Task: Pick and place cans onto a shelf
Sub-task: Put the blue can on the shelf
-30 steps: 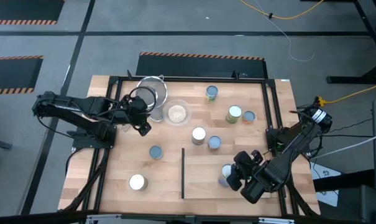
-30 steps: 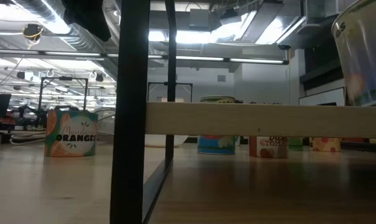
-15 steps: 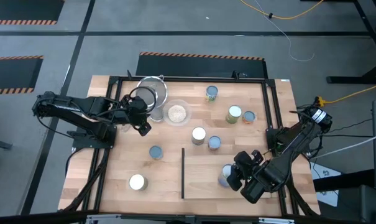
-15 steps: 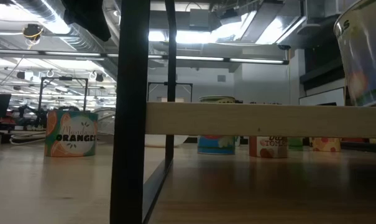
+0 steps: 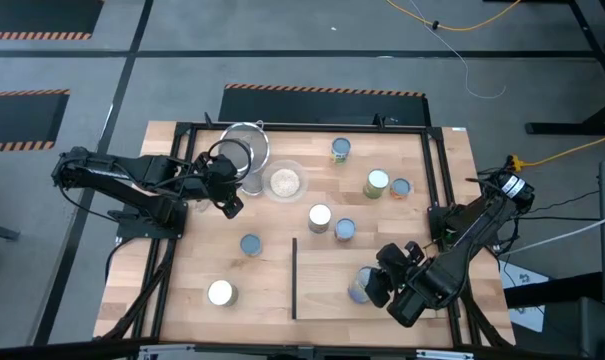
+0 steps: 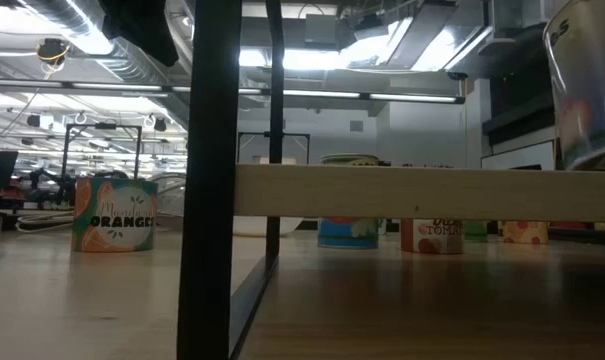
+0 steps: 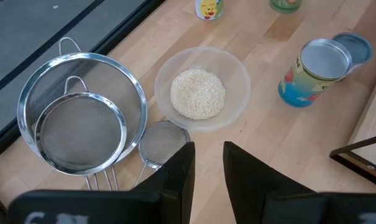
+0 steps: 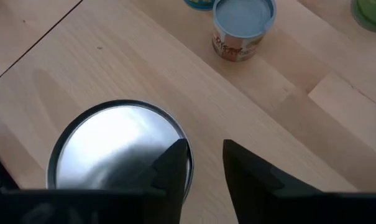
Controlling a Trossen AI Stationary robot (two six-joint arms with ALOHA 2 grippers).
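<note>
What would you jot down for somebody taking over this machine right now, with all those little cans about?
Right hand: open, just beside a silver-topped can standing on the shelf.
Left hand: open, empty, hovering by the strainers and grain bowl.
Done: that one can shelved.
Left: the other cans, seven in the overhead view, apparently all off the shelf.
</note>
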